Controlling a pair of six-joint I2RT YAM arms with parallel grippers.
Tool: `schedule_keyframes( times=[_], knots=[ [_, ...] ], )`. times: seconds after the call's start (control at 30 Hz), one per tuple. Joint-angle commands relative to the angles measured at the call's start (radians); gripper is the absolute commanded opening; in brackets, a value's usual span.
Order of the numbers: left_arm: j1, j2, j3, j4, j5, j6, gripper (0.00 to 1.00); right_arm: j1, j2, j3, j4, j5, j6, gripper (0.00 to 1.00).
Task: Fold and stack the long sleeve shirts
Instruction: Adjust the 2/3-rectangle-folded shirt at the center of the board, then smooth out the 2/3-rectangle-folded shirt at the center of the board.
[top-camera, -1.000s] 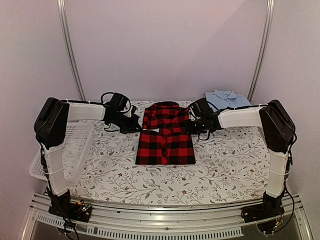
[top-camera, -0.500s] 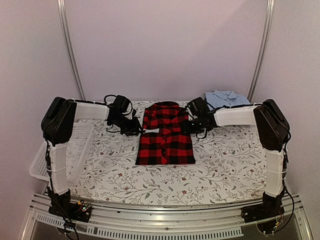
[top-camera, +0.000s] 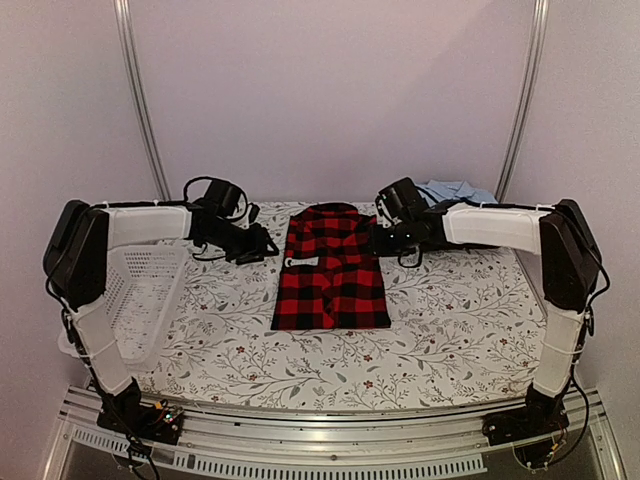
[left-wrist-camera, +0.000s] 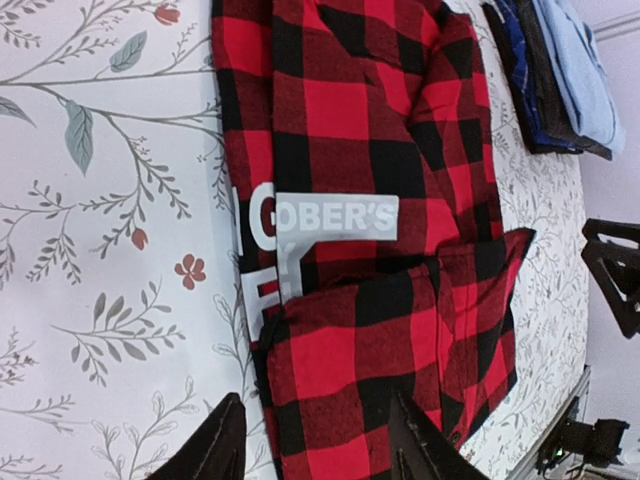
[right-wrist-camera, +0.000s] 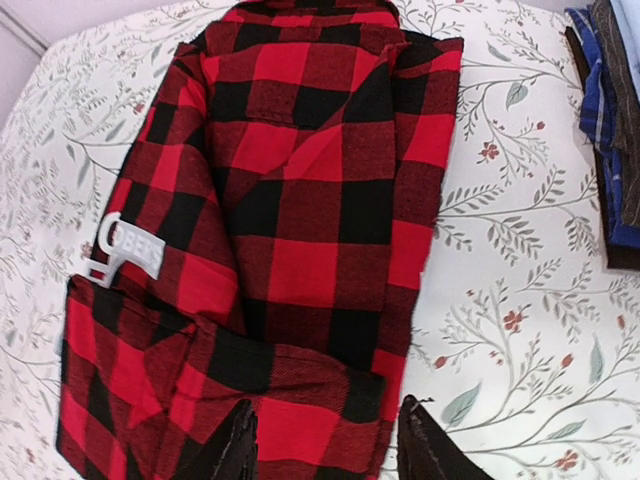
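Toward the far edge of the table (top-camera: 450, 330), midway along it, your red-and-black shirt (top-camera: 332, 280) lies partly folded with the left gripper (left-wrist-camera: 318, 425) and right gripper (right-wrist-camera: 325, 430) open and empty on either side, drawn back from a fold just made and next, it seems, to fold it again from its near edge before it joins the folded shirts (top-camera: 455, 190) in the far right corner.

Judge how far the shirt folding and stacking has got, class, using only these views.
Done: the checked shirt lies partly folded; other folded shirts sit stacked at the far right. In hand: nothing, the left claw and right claw hang open at its sides. Left: folding the checked shirt once more from its near edge, then moving it onto that stack.
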Motion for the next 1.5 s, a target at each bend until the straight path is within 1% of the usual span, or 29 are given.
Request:
schedule_keyframes(
  times=[0.0,0.07,0.13,0.2,0.43,0.57,0.73,0.83,0.9,0.97,1.03,1.13,1.2,1.27,1.33,1.47],
  knots=[
    [-0.015,-0.099,-0.136,0.067,0.092,-0.021,0.45,0.052,-0.024,-0.006,0.015,-0.082,0.019,0.41],
    [-0.028,-0.119,-0.175,0.076,0.116,-0.029,0.43,0.066,0.004,0.009,0.023,-0.106,0.028,0.38],
    [-0.038,-0.131,-0.210,0.081,0.134,-0.034,0.40,0.078,0.040,0.031,0.017,-0.107,0.031,0.37],
    [-0.052,-0.148,-0.251,0.090,0.142,-0.041,0.40,0.078,0.072,0.039,0.020,-0.104,0.038,0.37],
    [-0.105,-0.192,-0.398,0.145,0.151,-0.086,0.39,0.015,0.195,0.046,0.034,-0.107,0.051,0.39],
    [-0.123,-0.221,-0.461,0.170,0.152,-0.107,0.39,0.012,0.240,0.059,0.016,-0.107,0.044,0.42],
    [-0.131,-0.256,-0.515,0.196,0.162,-0.131,0.39,0.019,0.165,0.023,-0.011,-0.096,0.042,0.49],
    [-0.134,-0.263,-0.541,0.210,0.168,-0.142,0.39,0.039,0.073,-0.028,-0.029,-0.069,0.044,0.53],
    [-0.134,-0.268,-0.556,0.217,0.169,-0.148,0.38,0.054,0.015,-0.083,-0.035,-0.058,0.052,0.53],
    [-0.136,-0.277,-0.570,0.228,0.166,-0.154,0.37,0.075,-0.050,-0.158,-0.019,-0.071,0.078,0.51],
    [-0.137,-0.284,-0.584,0.238,0.165,-0.161,0.36,0.096,-0.102,-0.210,-0.013,-0.073,0.099,0.45],
    [-0.138,-0.283,-0.588,0.247,0.163,-0.169,0.33,0.116,-0.134,-0.292,0.016,-0.098,0.133,0.36],
    [-0.137,-0.282,-0.588,0.247,0.162,-0.170,0.32,0.120,-0.148,-0.347,0.048,-0.106,0.160,0.32],
    [-0.137,-0.282,-0.588,0.248,0.157,-0.172,0.31,0.121,-0.147,-0.393,0.076,-0.107,0.179,0.31],
    [-0.137,-0.282,-0.589,0.250,0.156,-0.172,0.31,0.119,-0.136,-0.426,0.099,-0.143,0.195,0.30],
    [-0.137,-0.283,-0.592,0.242,0.151,-0.167,0.30,0.119,-0.123,-0.466,0.120,-0.138,0.222,0.28]
  ],
)
